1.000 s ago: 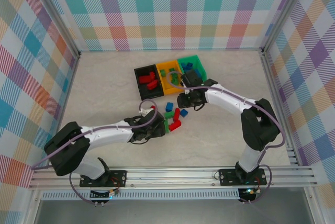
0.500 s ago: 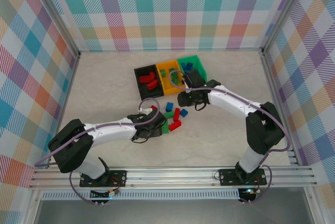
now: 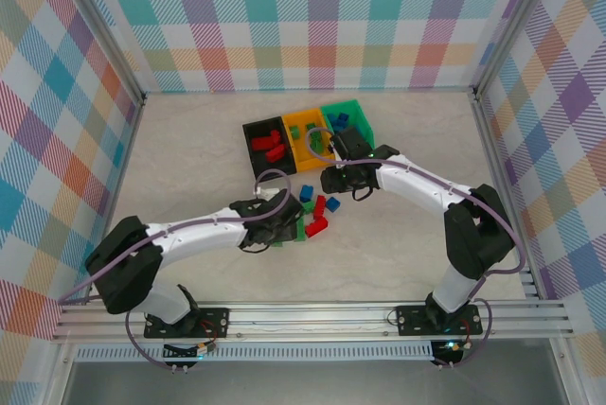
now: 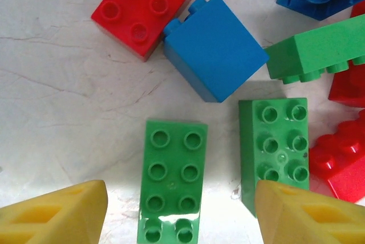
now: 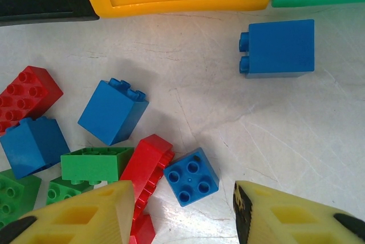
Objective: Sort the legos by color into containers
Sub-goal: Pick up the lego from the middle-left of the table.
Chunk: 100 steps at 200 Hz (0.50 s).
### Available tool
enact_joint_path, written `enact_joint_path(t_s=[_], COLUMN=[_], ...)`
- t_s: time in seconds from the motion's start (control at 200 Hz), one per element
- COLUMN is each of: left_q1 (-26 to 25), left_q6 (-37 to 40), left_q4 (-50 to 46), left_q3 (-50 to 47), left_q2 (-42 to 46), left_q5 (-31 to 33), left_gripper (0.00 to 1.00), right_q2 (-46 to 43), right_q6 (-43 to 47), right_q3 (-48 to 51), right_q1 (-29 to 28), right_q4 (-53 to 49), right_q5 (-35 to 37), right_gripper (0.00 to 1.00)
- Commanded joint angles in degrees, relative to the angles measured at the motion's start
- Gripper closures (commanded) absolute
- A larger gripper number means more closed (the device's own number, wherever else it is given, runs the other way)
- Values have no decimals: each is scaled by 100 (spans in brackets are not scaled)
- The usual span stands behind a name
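Left pincer [image 4: 181,214] is hanging open, its yellow fingertips [image 4: 57,215] standing wide on either side of a green brick [image 4: 173,181] that is lying studs-up on the worktop [image 4: 63,96], with gaps showing on both sides. A second green brick [image 4: 275,151] is lying just beside the right-hand tip, while a blue cube [image 4: 215,47] and a red brick [image 4: 147,7] are touching each other toward the top of the frame. Right pincer [image 5: 182,215] is also standing open and gripping nothing, with a small blue brick [image 5: 191,177] sitting just above the gap.

Overhead, the left arm [image 3: 194,237] is stretching from lower left to the loose pile at centre. The right arm [image 3: 417,178] is folding in from the right, its wrist covering part of the green bin [image 3: 355,110]. Several bricks are running off the wrist frames' edges. Red pieces are lying in the black bin [image 3: 250,145], green in the orange-yellow bin [image 3: 301,119], and blue in the green one.
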<state>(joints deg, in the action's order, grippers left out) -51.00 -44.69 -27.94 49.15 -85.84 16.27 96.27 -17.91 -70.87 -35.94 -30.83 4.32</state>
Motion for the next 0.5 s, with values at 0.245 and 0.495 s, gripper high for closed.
enact_joint_path(t_s=[0.245,0.495], left_q1=[-63,-60], left_q6=[250,323], left_q4=[-562,-611], left_q3=[324,549], left_q2=[-841,-785], left_q5=[42,-26], left_gripper=[39,72], right_q2=[-262,-291], right_q6=[52,69], right_q3=[201,223], right_q1=[39,44], right_q4=[68,90], right_q5=[174,240], right_gripper=[50,49])
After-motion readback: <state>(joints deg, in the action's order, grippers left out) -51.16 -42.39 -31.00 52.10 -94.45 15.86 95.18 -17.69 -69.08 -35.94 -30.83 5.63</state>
